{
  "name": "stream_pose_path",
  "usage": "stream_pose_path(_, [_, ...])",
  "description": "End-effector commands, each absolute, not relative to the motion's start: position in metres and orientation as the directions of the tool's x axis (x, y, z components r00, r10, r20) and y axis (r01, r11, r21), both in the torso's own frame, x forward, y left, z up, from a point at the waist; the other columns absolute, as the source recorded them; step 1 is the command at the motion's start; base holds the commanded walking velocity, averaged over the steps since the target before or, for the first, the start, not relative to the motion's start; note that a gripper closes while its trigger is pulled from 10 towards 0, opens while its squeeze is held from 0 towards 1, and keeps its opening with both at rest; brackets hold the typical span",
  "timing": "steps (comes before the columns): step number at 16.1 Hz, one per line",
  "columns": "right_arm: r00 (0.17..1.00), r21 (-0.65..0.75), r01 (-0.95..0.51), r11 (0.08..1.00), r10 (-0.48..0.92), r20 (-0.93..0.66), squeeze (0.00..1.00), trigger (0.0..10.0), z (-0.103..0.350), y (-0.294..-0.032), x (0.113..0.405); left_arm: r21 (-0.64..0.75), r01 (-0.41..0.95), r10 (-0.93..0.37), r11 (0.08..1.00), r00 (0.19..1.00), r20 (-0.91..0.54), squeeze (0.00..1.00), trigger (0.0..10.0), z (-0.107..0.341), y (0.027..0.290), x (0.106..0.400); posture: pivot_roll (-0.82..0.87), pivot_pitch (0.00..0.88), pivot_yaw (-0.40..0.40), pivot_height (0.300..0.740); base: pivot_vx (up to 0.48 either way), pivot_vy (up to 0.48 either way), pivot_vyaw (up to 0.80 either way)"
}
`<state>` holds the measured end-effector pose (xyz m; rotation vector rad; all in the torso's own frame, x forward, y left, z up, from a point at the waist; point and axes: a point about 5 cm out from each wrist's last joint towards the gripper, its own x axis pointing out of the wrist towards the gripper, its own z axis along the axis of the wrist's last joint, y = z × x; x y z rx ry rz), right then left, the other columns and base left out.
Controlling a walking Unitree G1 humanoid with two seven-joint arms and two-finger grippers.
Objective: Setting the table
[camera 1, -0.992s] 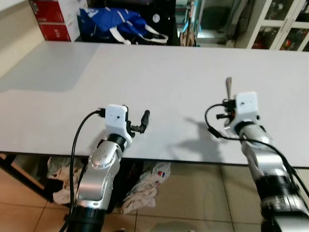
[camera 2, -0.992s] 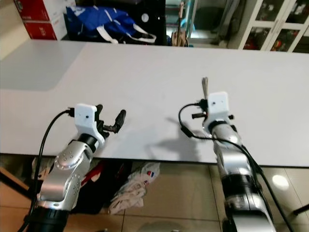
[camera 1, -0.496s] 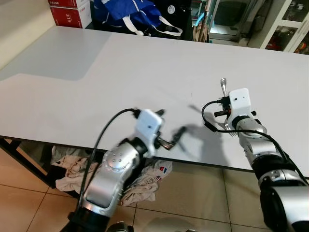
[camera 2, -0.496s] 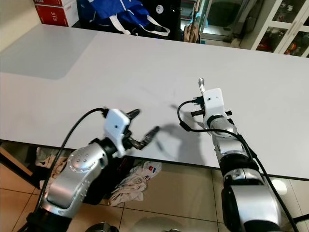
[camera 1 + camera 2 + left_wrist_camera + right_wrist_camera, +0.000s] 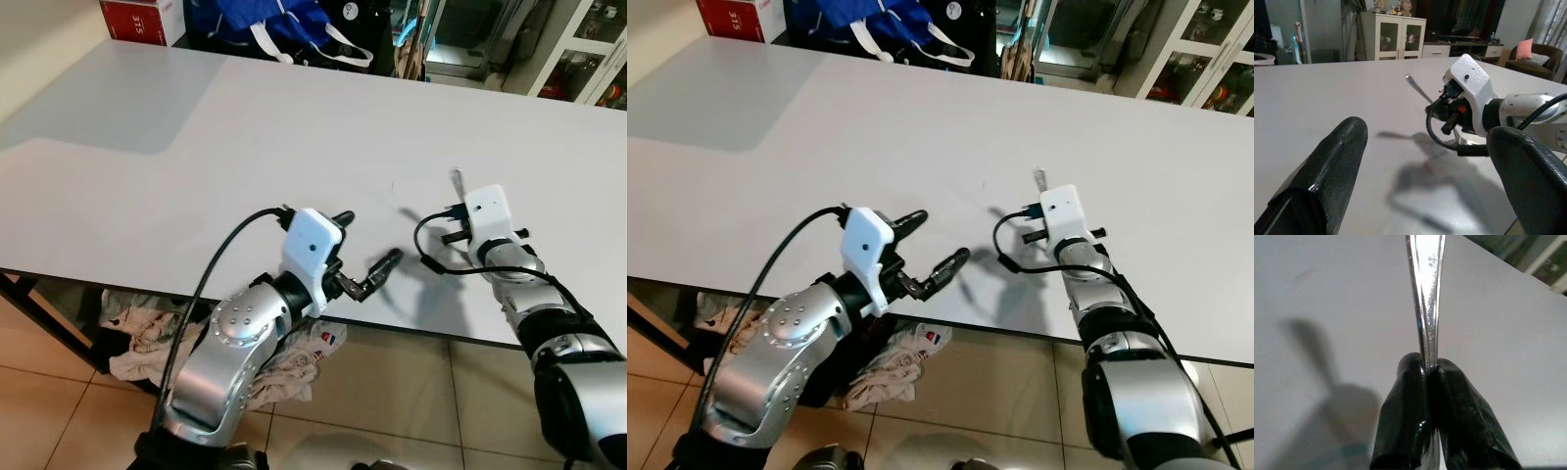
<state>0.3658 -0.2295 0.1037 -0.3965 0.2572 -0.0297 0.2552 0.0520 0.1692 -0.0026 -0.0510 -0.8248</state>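
A silver piece of cutlery (image 5: pixel 1425 293) has its handle pinched in my right gripper (image 5: pixel 1426 369), which is shut on it. In the left eye view the handle (image 5: pixel 456 182) sticks up past the white wrist housing (image 5: pixel 487 211), low over the white table (image 5: pixel 294 127) near its front edge. My left gripper (image 5: pixel 368 241) hovers over the front edge, a short way left of the right wrist. Its two black fingers (image 5: pixel 1327 166) are spread wide with nothing between them. The left wrist view looks across the tabletop at the right wrist and the slanted handle (image 5: pixel 1415 86).
A blue bag (image 5: pixel 265 20) and a red box (image 5: pixel 137 15) lie beyond the table's far edge. Glass-door cabinets (image 5: pixel 578 59) stand at the back right. Crumpled cloths and bags (image 5: pixel 137 333) lie on the tiled floor under the table.
The camera has shifted. My left arm has risen and swung forward and right, bringing its open gripper over the table edge toward the right wrist. The right gripper still holds the cutlery.
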Motion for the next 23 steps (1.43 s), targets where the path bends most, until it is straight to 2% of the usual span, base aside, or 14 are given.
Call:
stream_pose_path(1, [0.952,-0.399,0.031,0.916,-0.149,-0.269,0.0,0.0,0.1,-0.242,0.362,-0.002,0.729,-0.728,0.685,0.684,0.045,0.0,10.0,0.171,0.053,0.252,0.1,0.131,-0.06,0.74,0.0,0.0,0.0])
stream_pose_path(7, [0.898,-0.389,0.185,0.902,-0.317,-0.306,0.0,0.0,0.095,-0.259,0.357,-0.04,0.711,-0.712,0.702,0.703,0.011,0.0,10.0,0.17,0.058,0.249,0.09,0.14,-0.06,0.74,0.0,0.0,0.0])
stream_pose_path(11, [0.843,-0.287,0.237,0.928,-0.343,-0.414,0.0,0.0,0.08,-0.262,0.348,-0.051,0.714,-0.715,0.698,0.699,0.0,0.0,10.0,0.171,0.057,0.248,0.09,0.15,-0.059,0.74,0.0,0.0,0.0])
stream_pose_path(14, [0.841,-0.31,0.223,0.924,-0.343,-0.419,0.0,0.0,0.081,-0.261,0.349,-0.054,0.715,-0.716,0.697,0.698,-0.006,0.0,10.0,0.171,0.057,0.247,0.09,0.152,-0.06,0.74,0.0,0.0,0.0])
stream_pose_path(15, [0.839,-0.315,0.22,0.923,-0.344,-0.421,0.0,0.6,0.081,-0.261,0.349,-0.055,0.715,-0.716,0.697,0.698,-0.007,0.0,10.0,0.171,0.057,0.247,0.09,0.153,-0.06,0.74,0.0,0.0,0.0])
stream_pose_path(16, [0.84,-0.324,0.208,0.923,-0.339,-0.424,0.0,10.0,0.081,-0.26,0.35,-0.057,0.715,-0.716,0.697,0.698,-0.007,0.0,10.0,0.171,0.056,0.247,0.09,0.156,-0.06,0.74,0.0,0.0,0.0])
stream_pose_path(21, [0.836,-0.348,0.186,0.919,-0.334,-0.434,0.0,10.0,0.08,-0.261,0.349,-0.061,0.714,-0.715,0.698,0.699,-0.006,0.0,10.0,0.171,0.054,0.246,0.09,0.159,-0.067,0.74,0.0,0.0,0.0])
stream_pose_path(22, [0.833,-0.356,0.19,0.915,-0.343,-0.435,0.8,10.0,0.079,-0.261,0.348,-0.061,0.714,-0.715,0.698,0.699,-0.007,0.0,10.0,0.171,0.054,0.246,0.09,0.159,-0.067,0.74,0.0,0.0,0.0])
stream_pose_path(23, [0.829,-0.362,0.192,0.912,-0.348,-0.437,0.94,10.0,0.079,-0.262,0.348,-0.06,0.714,-0.716,0.698,0.698,-0.008,0.0,10.0,0.171,0.054,0.246,0.08,0.159,-0.067,0.74,0.0,0.0,0.0])
